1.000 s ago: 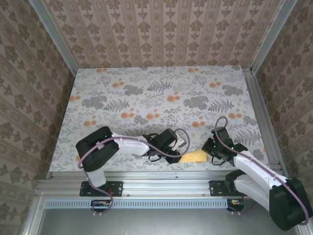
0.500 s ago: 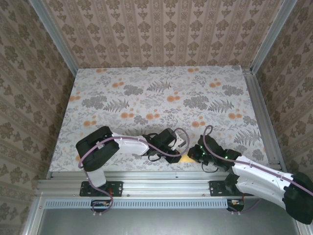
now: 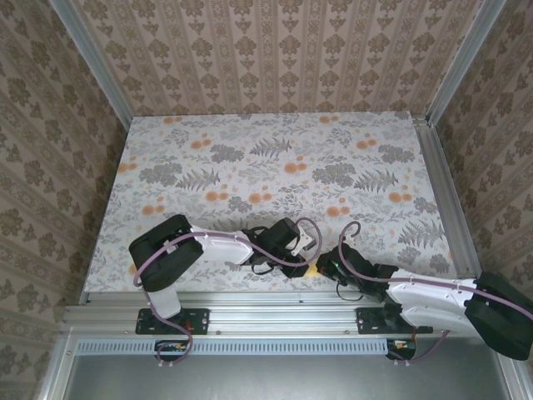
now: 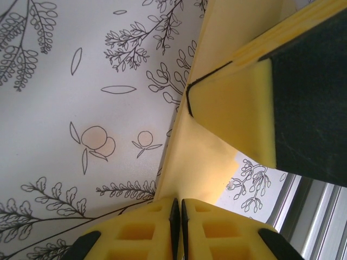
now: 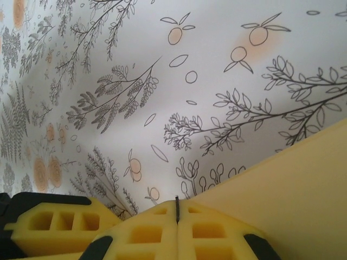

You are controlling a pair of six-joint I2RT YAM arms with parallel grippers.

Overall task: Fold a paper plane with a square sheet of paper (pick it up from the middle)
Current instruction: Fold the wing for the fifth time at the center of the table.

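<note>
Yellow paper (image 3: 313, 271), partly folded, sits at the near edge of the table (image 3: 250, 150), just past the metal rail (image 3: 266, 302) that carries both arm bases. From above, a small wedge of it shows between the two grippers, which meet almost tip to tip.

The left gripper (image 3: 306, 265) reaches in from the left, its arm lying low along the table's front edge. Its wrist camera shows the yellow pads (image 4: 141, 233) pressed together, with the paper running straight into the seam between them, so it is pinching the paper. From there the paper rises as a creased strip, tilted up off the table.

The right gripper (image 3: 326, 267) comes in from the right. One of its fingers (image 4: 233, 114) lies across the paper, its tip on the crease. Its own camera shows the jaws closed flush. The paper spreads out to the right and touches the pads, but I cannot tell whether any of it is caught between them.

Beyond, the table's grey leaf and orange flower print stretches back to beige patterned walls (image 3: 275, 50).
</note>
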